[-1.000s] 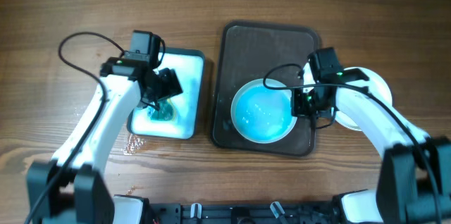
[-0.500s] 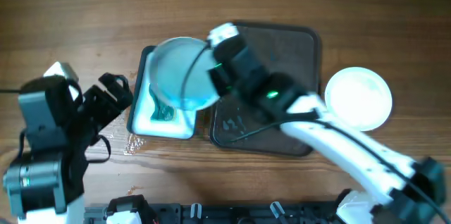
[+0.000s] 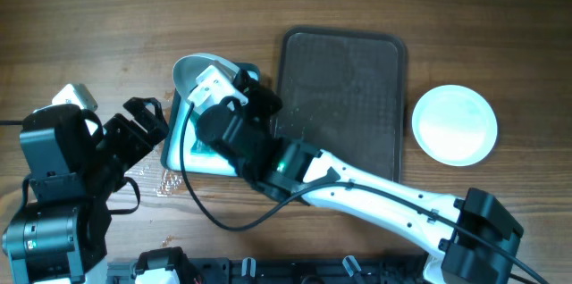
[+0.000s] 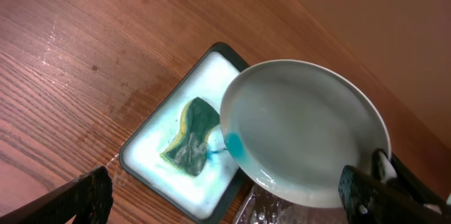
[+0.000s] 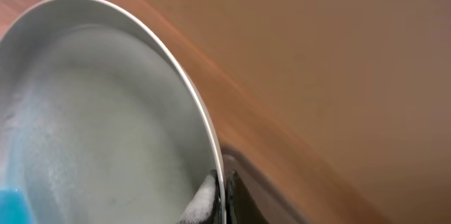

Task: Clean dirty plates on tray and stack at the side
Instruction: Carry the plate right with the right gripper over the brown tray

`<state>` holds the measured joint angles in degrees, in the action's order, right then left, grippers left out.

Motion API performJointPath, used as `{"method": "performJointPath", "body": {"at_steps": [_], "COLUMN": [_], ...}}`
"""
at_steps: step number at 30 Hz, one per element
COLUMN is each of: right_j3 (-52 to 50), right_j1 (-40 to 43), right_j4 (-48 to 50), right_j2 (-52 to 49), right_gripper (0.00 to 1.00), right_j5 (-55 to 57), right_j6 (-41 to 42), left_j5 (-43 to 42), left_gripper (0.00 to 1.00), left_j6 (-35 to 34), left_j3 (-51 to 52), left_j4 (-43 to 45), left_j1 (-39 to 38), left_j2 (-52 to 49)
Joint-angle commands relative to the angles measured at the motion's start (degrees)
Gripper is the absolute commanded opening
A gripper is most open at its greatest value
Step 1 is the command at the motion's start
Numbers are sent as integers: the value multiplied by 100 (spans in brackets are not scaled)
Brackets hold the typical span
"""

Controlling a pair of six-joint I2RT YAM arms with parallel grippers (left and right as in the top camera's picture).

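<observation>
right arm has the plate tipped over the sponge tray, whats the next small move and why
Probably bring the plate to the left gripper. The plate, held at its rim by the right gripper, tilts over the small tray with blue pooled at its low edge; the left jaws stand open and empty.

You see your right gripper (image 5: 222, 196) pinching the tilted white plate (image 5: 91, 125) by its rim (blue smear (image 5: 11, 206) lower left), wooden table (image 5: 338, 76) behind.
</observation>
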<state>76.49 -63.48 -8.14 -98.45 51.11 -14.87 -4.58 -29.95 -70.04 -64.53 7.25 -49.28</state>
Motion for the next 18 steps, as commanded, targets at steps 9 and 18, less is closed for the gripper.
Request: {"method": "performJointPath", "body": {"at_steps": [9, 18], "right_j3": [87, 87], "right_j1": [-166, -166], "right_j4": [481, 601], "right_j2": [107, 107], "right_gripper": [4, 4], "right_j5": [929, 929], "right_j6": [-1222, -1360], "left_j5": [-72, -72], "left_gripper": [100, 100], "left_j6": [-72, -74], "left_j3": [-81, -81], "left_j4": [-7, -7], "left_j1": [39, 39], "left_j2": [11, 11]}}
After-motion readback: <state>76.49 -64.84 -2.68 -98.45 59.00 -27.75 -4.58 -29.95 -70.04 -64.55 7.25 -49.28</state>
